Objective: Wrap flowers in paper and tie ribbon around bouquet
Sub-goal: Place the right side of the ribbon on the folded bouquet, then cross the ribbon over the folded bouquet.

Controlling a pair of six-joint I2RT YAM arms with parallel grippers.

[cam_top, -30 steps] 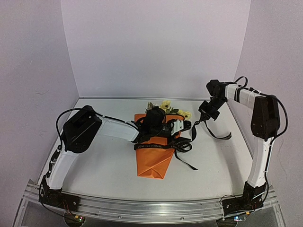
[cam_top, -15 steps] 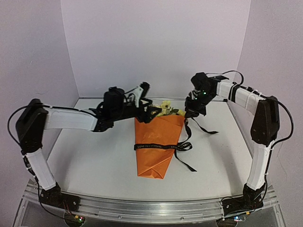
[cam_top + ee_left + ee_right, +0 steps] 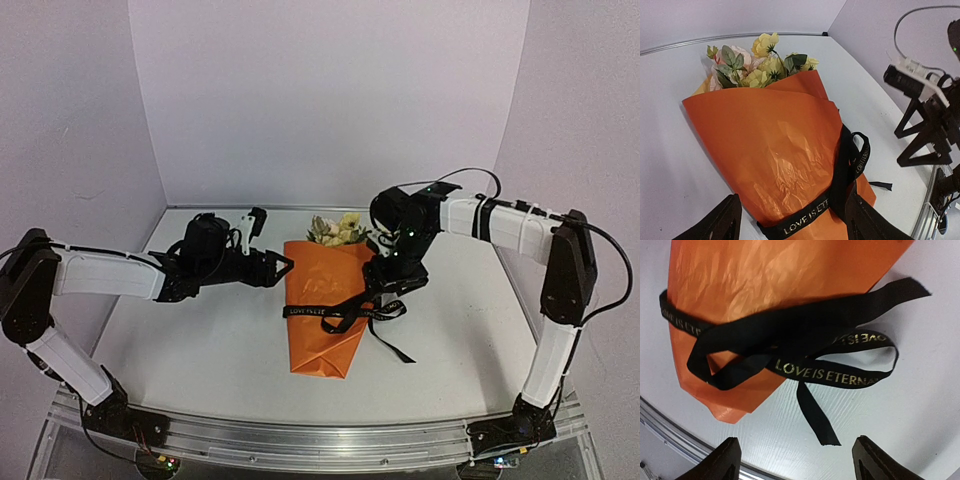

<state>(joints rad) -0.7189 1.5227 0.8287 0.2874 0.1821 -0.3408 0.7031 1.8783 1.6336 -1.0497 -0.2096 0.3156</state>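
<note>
Bearing the bouquet [image 3: 325, 335], a white table [image 3: 200, 350] meets lilac walls [image 3: 330, 100].

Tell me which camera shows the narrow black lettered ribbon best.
Right wrist view: the narrow black lettered ribbon fills it, loops, loose ends and lettering clear. Left wrist shows only part; the top view shows it small across the orange paper cone.

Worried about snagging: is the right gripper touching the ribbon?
Apart. The right wrist view shows the right gripper open, with bare table visible between each fingertip and the loose tail of the ribbon.
</note>
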